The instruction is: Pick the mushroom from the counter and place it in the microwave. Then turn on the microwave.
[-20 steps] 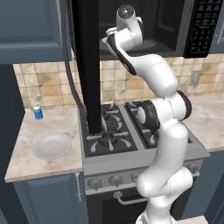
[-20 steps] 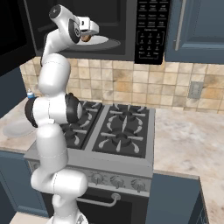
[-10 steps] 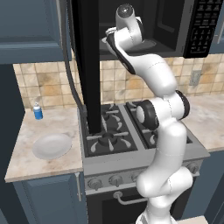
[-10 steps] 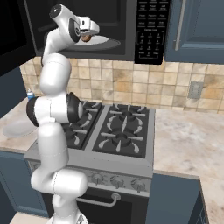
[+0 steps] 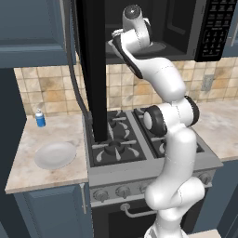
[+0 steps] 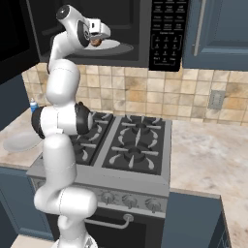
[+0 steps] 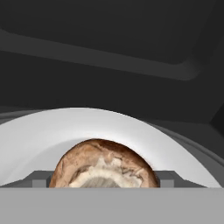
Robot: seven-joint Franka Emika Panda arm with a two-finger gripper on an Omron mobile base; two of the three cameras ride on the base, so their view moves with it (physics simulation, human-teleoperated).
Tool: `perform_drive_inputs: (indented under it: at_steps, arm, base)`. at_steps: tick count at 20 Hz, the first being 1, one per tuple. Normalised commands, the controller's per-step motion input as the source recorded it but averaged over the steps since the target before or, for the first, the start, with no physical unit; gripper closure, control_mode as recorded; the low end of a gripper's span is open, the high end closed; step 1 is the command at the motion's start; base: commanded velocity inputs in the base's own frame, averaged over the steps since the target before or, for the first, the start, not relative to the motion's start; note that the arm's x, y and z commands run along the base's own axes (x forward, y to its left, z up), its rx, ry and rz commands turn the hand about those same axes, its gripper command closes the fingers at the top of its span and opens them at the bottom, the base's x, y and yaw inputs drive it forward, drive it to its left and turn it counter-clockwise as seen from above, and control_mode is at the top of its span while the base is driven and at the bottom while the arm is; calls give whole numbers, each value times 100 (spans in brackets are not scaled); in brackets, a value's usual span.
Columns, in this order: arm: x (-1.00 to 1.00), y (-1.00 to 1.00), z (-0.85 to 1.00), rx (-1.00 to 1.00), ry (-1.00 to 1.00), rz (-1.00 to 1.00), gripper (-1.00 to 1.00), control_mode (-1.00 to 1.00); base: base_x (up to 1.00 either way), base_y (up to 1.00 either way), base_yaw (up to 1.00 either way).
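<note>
Reaching up into the open microwave [image 6: 145, 29], the gripper [image 6: 99, 38] sits just above the white turntable plate [image 6: 118, 47] inside the dark cavity. The microwave door [image 5: 93, 69] hangs swung out to the left, edge-on in the left base view.

Writing: the keypad [image 6: 167, 34] carries rows of small pale marks on black buttons; they are too small to read in either base view. No other lettering can be made out.

View differences:
- Right base view: the mushroom [image 6: 96, 42] appears as a small brown spot at the fingers, just over the near rim of the turntable plate.
- Hand view: the mushroom [image 7: 104, 165] sits close up, brown cap with a paler tan centre, between the two dark finger tips [image 7: 40, 180], with the turntable plate [image 7: 39, 140] curving behind it. Whether the mushroom rests on the plate cannot be told.
- Left base view: the arm's wrist hides the fingers and the mushroom. This view shows the counter [image 5: 32, 172] to the left of the stove [image 5: 125, 148].

Jaws: spread wide on either side of the mushroom; contact with it cannot be told.

Containers:
- A white dish [image 5: 55, 155] lies on the counter with nothing in it.
- A small blue bottle [image 5: 40, 118] with a white cap stands upright behind the dish, near the tiled wall.
</note>
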Motion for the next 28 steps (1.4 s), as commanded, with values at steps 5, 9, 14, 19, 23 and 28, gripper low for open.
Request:
perform_drive_inputs:
  at_steps: [5, 9, 14, 19, 23, 28]
  arm:
    - [11, 0, 0, 0, 0, 0, 100, -100]
    - [6, 0, 0, 0, 0, 0, 100, -100]
    - [7, 0, 0, 0, 1, 0, -100, -100]
    - [6, 0, 0, 0, 2, 0, -100, -100]
    - [5, 0, 0, 0, 1, 0, -100, -100]
    - [1, 0, 1, 0, 0, 0, -100, -100]
  base:
    - [0, 0, 0]
    - [0, 0, 0]
    - [0, 0, 0]
    - [0, 0, 0]
    - [0, 0, 0]
    - [0, 0, 0]
